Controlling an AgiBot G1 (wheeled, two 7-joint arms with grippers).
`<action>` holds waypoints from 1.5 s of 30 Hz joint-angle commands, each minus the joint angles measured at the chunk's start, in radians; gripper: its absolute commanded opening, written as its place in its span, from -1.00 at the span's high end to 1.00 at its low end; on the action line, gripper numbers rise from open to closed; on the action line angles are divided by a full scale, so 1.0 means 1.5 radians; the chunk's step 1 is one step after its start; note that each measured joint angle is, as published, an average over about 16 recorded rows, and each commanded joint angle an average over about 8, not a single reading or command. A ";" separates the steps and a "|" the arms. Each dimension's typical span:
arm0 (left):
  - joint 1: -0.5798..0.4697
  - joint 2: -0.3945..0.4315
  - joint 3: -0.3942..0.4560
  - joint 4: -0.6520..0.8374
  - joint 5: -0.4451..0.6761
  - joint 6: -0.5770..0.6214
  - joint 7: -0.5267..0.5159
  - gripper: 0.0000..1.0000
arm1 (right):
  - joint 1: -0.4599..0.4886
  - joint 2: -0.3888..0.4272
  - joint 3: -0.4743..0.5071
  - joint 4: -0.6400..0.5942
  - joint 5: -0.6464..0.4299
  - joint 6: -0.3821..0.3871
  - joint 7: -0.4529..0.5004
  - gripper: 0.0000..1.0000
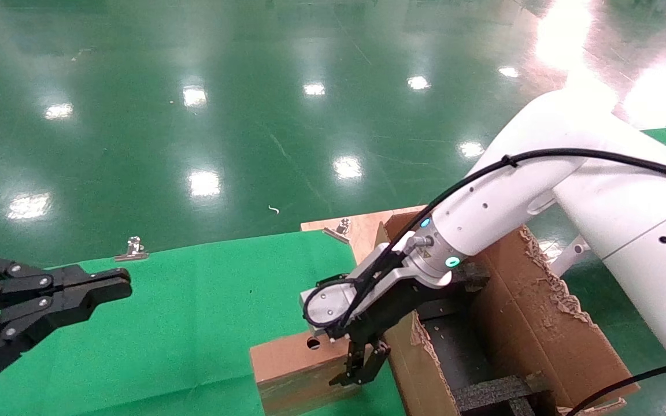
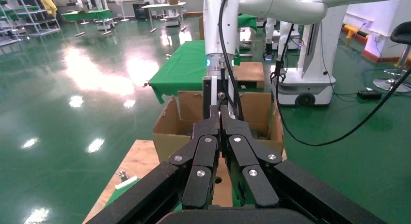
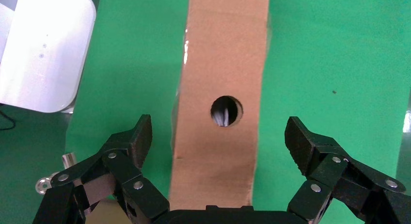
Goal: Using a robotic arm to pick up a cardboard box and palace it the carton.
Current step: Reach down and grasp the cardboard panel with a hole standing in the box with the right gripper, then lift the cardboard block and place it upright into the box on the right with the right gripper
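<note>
The small brown cardboard box lies on the green cloth at the front, its round hole facing up. The white robotic arm reaches down from the right, and its right gripper hangs over the box's end nearest the carton. In the right wrist view the box runs between the spread fingers of this gripper, which is open, with green cloth showing on both sides. The large carton with ragged flaps and black foam stands just right of the box. The left gripper hovers far left, shut and empty, pointing toward the carton.
A green cloth covers the table. A wooden board sticks out behind the carton, with a metal clip on it and another clip at the cloth's far edge. Shiny green floor lies beyond.
</note>
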 commanded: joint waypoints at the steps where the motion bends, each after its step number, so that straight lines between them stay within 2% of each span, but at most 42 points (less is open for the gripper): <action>1: 0.000 0.000 0.000 0.000 0.000 0.000 0.000 -1.00 | 0.006 -0.004 -0.009 -0.001 -0.006 0.000 -0.003 -0.13; 5: 0.000 0.000 0.000 0.000 0.000 0.000 0.000 -1.00 | 0.007 -0.004 -0.009 0.000 -0.005 0.001 -0.004 0.86; 7: 0.000 0.000 0.000 0.000 0.000 0.000 0.000 -1.00 | 0.006 -0.003 -0.007 0.000 -0.004 0.001 -0.003 1.00; 38: 0.000 0.000 0.000 0.000 0.000 0.000 0.000 -1.00 | -0.002 0.002 0.002 0.001 0.003 0.002 0.000 1.00; 45: 0.000 0.000 0.000 0.000 0.000 0.000 0.000 -1.00 | 0.005 0.020 0.013 -0.021 0.026 0.010 -0.004 1.00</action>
